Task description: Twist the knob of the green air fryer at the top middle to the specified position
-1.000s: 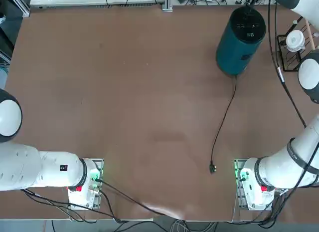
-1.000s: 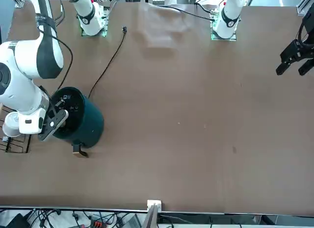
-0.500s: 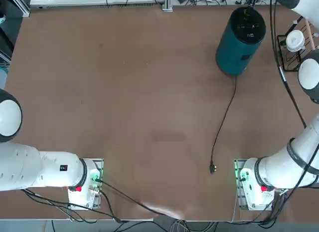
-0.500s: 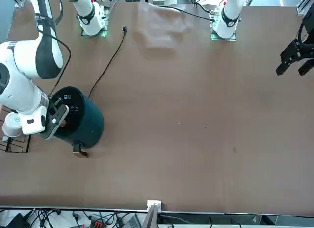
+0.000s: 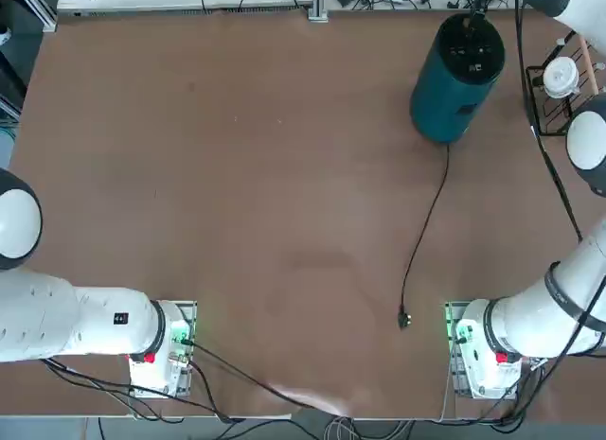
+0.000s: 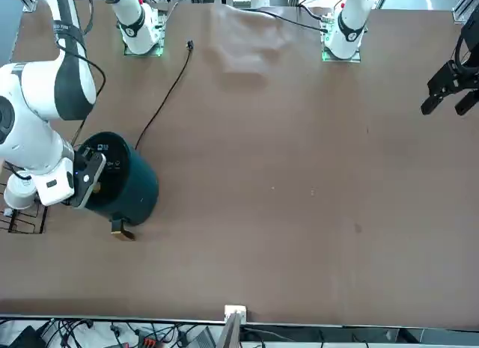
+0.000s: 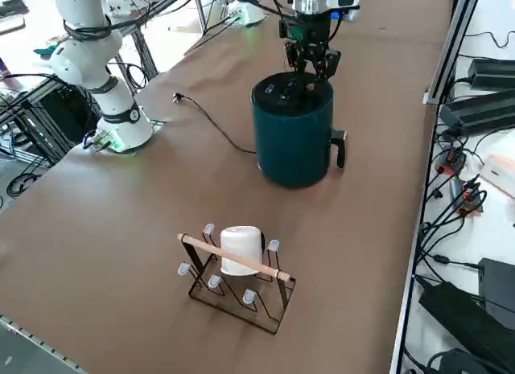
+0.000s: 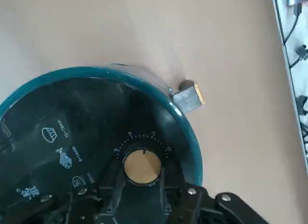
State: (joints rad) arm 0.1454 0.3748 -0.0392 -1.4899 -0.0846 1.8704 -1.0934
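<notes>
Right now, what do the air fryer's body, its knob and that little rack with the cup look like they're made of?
The green air fryer: the body looks like smooth painted metal or plastic, with a soft sheen; which one is unclear. Its top panel is glossy black, likely plastic, with white printed icons. The knob: a satin tan-gold face, perhaps metallic-coated plastic. The rack: thin dark wire with a pale wood-like bar, holding a white cup.

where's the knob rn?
On the green air fryer's black top panel, at its far rim in the top view; the knob sits between the shut right gripper's fingers.

The teal-green air fryer (image 7: 294, 133) stands upright on the table, its round tan knob (image 8: 142, 166) at the black top panel's rim.
</notes>
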